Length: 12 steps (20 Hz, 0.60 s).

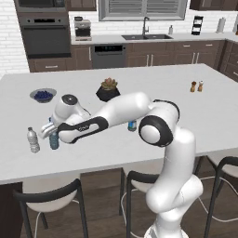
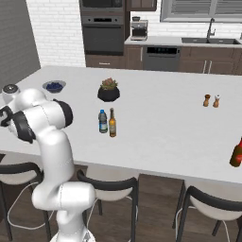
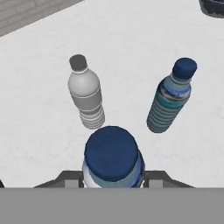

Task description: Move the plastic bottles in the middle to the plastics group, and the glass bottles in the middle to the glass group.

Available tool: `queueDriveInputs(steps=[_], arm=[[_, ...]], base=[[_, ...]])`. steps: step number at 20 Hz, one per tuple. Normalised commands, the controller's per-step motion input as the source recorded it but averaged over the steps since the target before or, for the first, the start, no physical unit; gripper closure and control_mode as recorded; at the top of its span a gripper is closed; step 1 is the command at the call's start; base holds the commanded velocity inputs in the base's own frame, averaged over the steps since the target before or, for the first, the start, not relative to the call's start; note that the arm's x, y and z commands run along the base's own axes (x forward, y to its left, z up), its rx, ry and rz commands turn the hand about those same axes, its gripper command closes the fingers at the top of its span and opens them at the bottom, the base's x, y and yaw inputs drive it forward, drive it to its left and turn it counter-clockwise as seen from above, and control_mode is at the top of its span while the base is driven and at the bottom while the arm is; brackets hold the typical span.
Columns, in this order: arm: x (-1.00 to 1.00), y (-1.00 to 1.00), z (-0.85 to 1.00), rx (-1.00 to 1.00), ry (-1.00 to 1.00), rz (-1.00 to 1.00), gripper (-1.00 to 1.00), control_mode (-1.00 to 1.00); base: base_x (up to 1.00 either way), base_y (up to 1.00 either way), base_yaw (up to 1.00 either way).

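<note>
My gripper (image 3: 111, 178) is shut on a blue plastic bottle (image 3: 113, 158) with a dark blue cap, held upright between the fingers (image 3: 66, 180). Just beyond it stand the plastics group's clear whitish bottle (image 3: 85, 95) and a blue-tinted water bottle (image 3: 170, 99). In the left base view my gripper (image 1: 49, 132) hangs over the left end of the counter, with the held bottle (image 1: 54, 140) under it beside the whitish bottle (image 1: 32, 140). Mid-counter stand another blue plastic bottle (image 2: 102, 121) and the slim amber glass bottle (image 2: 112, 123). The glass group (image 2: 211, 100) is at the far right.
A bowl of blueberries (image 1: 42, 95) and a potted plant (image 1: 108, 90) sit further back on the counter (image 1: 139, 74). A reddish-brown bottle (image 2: 236, 153) stands at the right edge. Dark stools (image 1: 51, 197) line the near side of the island.
</note>
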Motion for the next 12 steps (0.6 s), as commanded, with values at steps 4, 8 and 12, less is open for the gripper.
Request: queueDriveInputs(steps=[4, 8, 12], arm=[[0.22, 0.08, 0.00, 0.00, 0.00, 0.00, 1.00, -1.00], [0.09, 0.07, -0.10, 0.00, 0.00, 0.00, 1.00, -1.00], [0.02, 0.06, -0.35, 0.00, 0.00, 0.00, 1.00, -1.00]], base=[[0.00, 0.00, 0.00], [0.00, 0.00, 0.00], [0.00, 0.00, 0.00]])
